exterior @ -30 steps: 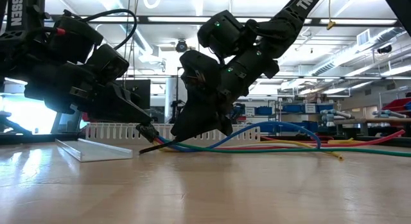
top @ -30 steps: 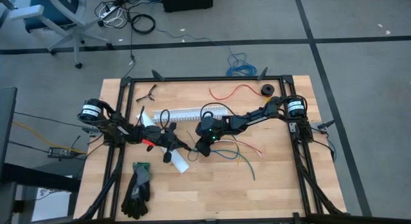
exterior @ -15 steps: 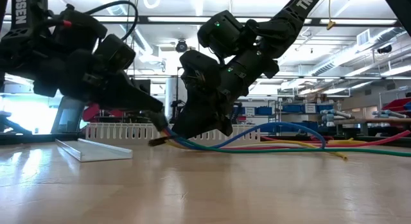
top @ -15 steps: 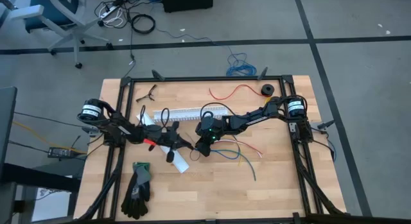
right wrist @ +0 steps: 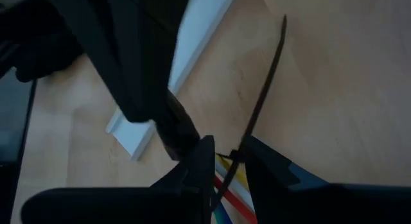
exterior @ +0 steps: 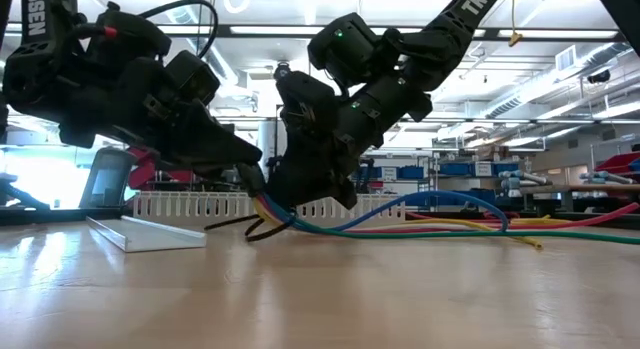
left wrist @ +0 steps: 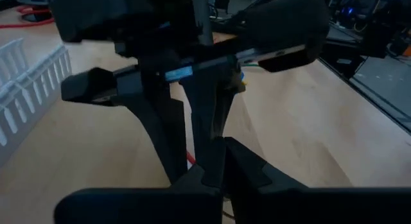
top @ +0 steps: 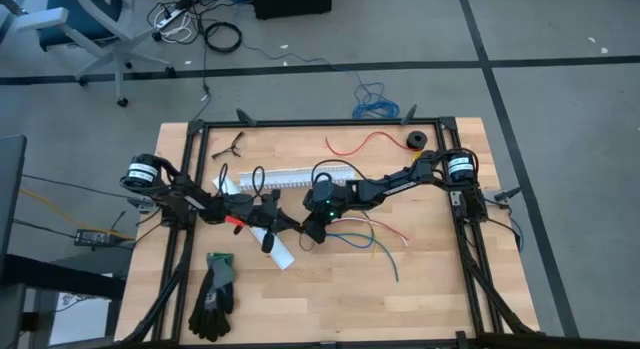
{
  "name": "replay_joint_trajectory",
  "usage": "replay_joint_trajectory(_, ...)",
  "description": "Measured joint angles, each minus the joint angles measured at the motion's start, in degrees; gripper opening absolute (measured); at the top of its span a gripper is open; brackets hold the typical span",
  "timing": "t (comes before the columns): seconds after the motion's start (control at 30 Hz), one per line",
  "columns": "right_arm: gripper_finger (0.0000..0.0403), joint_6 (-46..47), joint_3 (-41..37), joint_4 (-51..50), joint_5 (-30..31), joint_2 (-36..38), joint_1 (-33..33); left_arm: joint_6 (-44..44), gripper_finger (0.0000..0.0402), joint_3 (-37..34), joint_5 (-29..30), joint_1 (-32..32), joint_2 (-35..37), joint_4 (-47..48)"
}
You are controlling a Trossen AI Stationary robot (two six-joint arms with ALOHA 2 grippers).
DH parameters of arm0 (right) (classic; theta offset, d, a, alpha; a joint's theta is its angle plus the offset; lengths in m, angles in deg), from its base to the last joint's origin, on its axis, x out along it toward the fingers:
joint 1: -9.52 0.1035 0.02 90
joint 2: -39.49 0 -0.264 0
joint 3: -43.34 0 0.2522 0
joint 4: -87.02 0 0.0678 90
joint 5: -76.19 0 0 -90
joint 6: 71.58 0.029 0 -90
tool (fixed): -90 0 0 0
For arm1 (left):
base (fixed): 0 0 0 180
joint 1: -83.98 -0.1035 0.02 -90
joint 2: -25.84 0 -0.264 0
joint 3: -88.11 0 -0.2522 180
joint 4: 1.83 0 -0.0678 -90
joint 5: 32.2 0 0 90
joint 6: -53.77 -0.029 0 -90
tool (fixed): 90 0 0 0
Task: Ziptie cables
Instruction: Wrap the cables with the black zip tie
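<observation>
The cables (top: 372, 239), thin yellow, green, blue and red wires, fan out across the table's middle (exterior: 430, 225). Their bunched left end is raised off the wood between my two grippers. A black ziptie (right wrist: 260, 95) crosses that end, and its loose tail curls down to the table (exterior: 238, 227). My right gripper (top: 312, 229) grips the bundle (right wrist: 230, 165). My left gripper (top: 290, 227) comes from the left, shut, its tip right at the bundle's end (exterior: 256, 185). My left gripper meets the bunched end from the table's left, fingers nearly level; its own fingertips (right wrist: 183, 139) hide which part it pinches. The ziptie's tail hangs below it. My right gripper pinches the wires' bunched end (right wrist: 226, 179) between its two fingers, slanting down from the right, with the ziptie strap (right wrist: 239, 153) rising between the fingers. That end is clear of the table; the rest of the wires lie on it.
A white slotted channel (top: 290, 176) lies behind the grippers, and its flat white lid (top: 279, 252) slantwise under the left one. Black and green gloves (top: 213, 289) lie at the near left. A thin red wire (top: 365, 141) and a black roll (top: 415, 140) lie at the far right.
My left gripper has risen and moved toward my right gripper, rolling a little. The bundle's left end and the ziptie have come up off the table with it, and the ziptie's tail now curls below. The rest of the wires have stayed on the table.
</observation>
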Motion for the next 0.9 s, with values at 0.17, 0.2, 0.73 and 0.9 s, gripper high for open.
replay_joint_trajectory(0.17,0.0075,-0.3,0.0,1.3,-0.3,0.0,0.0,2.5,0.0023,0.0,0.0,0.1,0.0,2.1)
replay_joint_trajectory(0.2,0.0075,-0.4,0.0,1.4,-0.4,0.0,0.0,3.2,0.0027,0.0,0.0,0.1,0.0,3.0)
replay_joint_trajectory(0.73,0.0075,-0.8,0.0,-2.4,-1.1,0.0,0.2,16.3,0.0103,0.0,-3.9,0.1,0.0,2.9)
replay_joint_trajectory(0.9,0.0075,-0.5,0.1,-8.7,1.5,0.2,0.2,21.8,0.0104,0.0,-4.3,0.1,0.0,2.4)
